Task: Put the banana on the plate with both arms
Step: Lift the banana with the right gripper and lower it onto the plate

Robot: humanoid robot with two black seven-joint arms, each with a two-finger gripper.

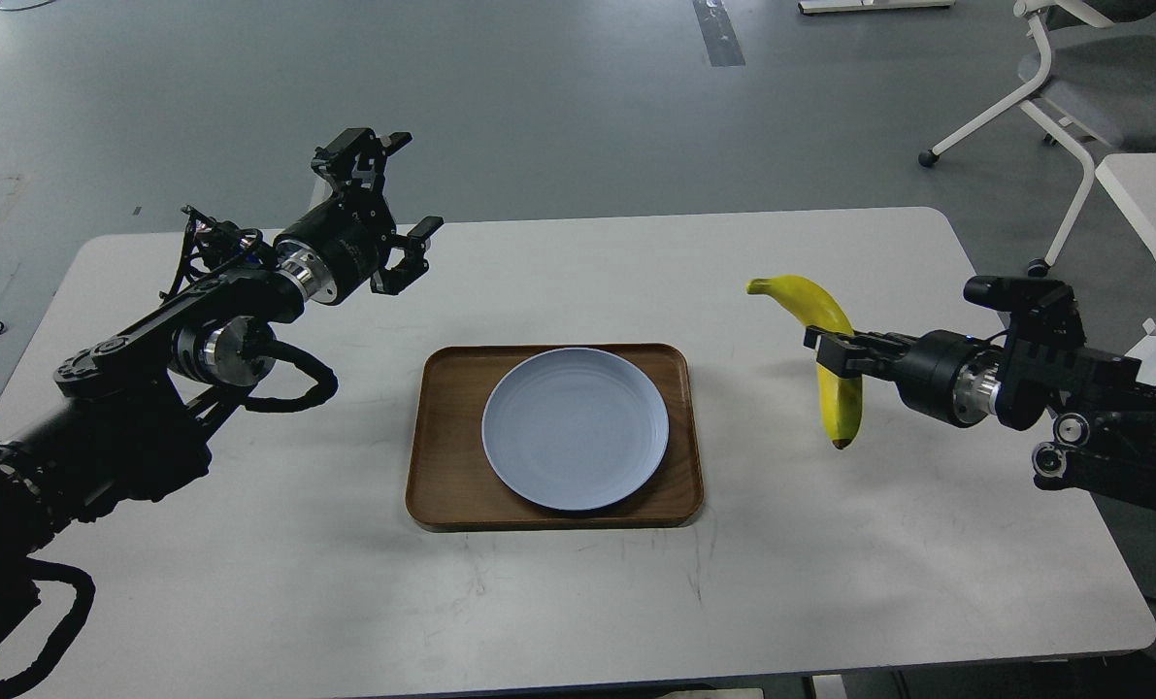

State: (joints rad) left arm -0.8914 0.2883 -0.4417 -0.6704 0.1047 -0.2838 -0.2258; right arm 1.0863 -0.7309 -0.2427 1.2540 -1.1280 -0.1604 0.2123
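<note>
The yellow banana (820,320) hangs in the air to the right of the plate, held at its middle by my right gripper (830,351), which is shut on it. Its dark tip points down. The pale blue plate (576,428) lies on a brown wooden tray (442,456) at the table's centre. My left gripper (388,199) is open and empty, raised above the table's far left, well apart from the plate.
The white table (558,602) carries only the tray and plate. A white office chair (1082,87) and a second white table edge (1155,204) stand at the right, beyond the table.
</note>
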